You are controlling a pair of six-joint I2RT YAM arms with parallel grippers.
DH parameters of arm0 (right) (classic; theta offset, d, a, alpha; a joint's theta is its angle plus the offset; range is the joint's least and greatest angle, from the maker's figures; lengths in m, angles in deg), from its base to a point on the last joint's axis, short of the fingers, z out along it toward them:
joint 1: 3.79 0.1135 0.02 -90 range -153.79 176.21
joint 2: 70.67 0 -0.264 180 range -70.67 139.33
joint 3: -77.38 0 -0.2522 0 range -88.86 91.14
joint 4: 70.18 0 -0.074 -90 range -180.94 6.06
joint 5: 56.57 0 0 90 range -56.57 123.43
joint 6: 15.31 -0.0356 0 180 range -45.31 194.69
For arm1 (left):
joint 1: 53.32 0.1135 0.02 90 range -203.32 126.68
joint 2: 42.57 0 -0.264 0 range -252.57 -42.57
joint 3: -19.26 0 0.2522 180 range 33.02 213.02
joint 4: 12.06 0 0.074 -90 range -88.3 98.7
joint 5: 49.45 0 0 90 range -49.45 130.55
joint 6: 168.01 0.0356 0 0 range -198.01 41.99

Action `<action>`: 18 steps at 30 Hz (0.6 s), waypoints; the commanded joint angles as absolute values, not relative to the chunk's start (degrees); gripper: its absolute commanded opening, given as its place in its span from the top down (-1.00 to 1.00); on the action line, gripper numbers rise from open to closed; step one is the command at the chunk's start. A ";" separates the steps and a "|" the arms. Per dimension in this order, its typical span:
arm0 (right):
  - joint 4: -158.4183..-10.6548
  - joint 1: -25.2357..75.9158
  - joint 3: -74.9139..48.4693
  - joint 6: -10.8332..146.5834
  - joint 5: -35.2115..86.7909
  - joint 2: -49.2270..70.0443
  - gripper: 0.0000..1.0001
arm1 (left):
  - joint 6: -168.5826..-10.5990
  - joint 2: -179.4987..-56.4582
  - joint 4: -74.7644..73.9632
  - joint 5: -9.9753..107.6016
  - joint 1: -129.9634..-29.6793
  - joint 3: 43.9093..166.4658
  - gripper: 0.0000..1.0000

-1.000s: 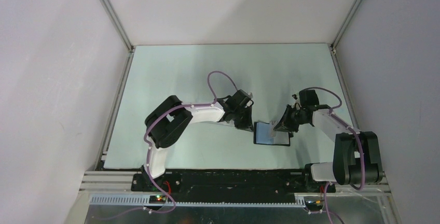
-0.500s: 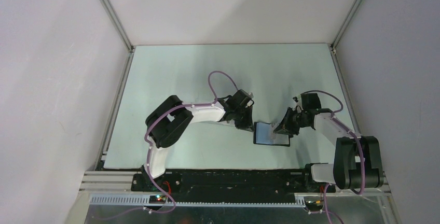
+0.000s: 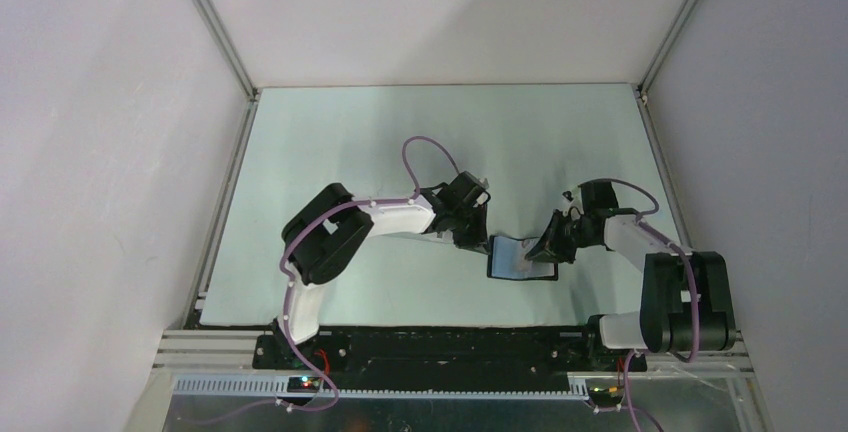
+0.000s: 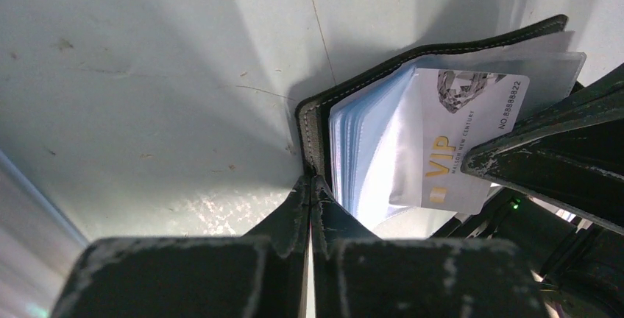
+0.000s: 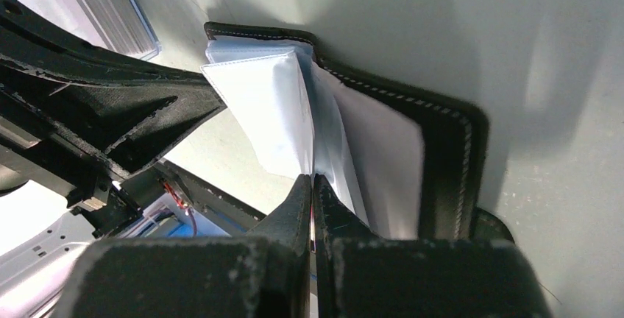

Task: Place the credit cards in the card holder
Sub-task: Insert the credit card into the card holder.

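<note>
The black card holder (image 3: 520, 258) lies open on the pale mat between the two arms, its pale blue and clear sleeves fanned out. My left gripper (image 3: 483, 242) is shut on the edge of its black cover (image 4: 315, 123), fingertips (image 4: 305, 193) pinched together there. My right gripper (image 3: 548, 249) is shut on a white credit card (image 4: 463, 141) printed "VIP". That card's far end sits among the clear sleeves. In the right wrist view the card runs edge-on from my right gripper (image 5: 313, 179) into the sleeves (image 5: 272, 112), beside the cover (image 5: 449, 156).
White enclosure walls stand on both sides and at the back of the mat (image 3: 400, 142). A black base bar (image 3: 440, 347) and a metal rail (image 3: 400, 387) run along the near edge. The left gripper's fingers (image 5: 125, 112) sit close to the right one's.
My right gripper has edged slightly lower and closer to the card holder with the card in it. The left arm has stayed put.
</note>
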State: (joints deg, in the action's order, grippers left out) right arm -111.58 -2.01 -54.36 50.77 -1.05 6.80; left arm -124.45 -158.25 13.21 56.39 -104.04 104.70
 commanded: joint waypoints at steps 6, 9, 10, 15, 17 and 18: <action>-114.56 -1.18 -54.42 51.47 -3.59 8.06 1.00 | -121.68 -163.13 16.19 53.79 -102.87 105.00 1.00; -115.28 -1.33 -53.37 52.18 -3.09 9.13 1.00 | -121.40 -163.15 16.74 53.38 -102.73 105.23 1.00; -115.59 -1.41 -52.96 52.27 -2.79 9.48 1.00 | -121.33 -163.16 16.87 53.25 -102.68 105.30 1.00; -117.69 -1.11 -50.90 52.90 -1.19 12.58 1.00 | -121.17 -163.38 17.30 53.12 -102.46 105.48 1.00; -118.35 -1.00 -50.73 52.44 -0.37 12.26 1.00 | -121.09 -163.48 17.46 52.97 -102.49 105.57 1.00; -118.87 -0.81 -50.72 52.14 0.30 11.50 1.00 | -121.04 -163.53 17.49 52.96 -102.51 105.71 1.00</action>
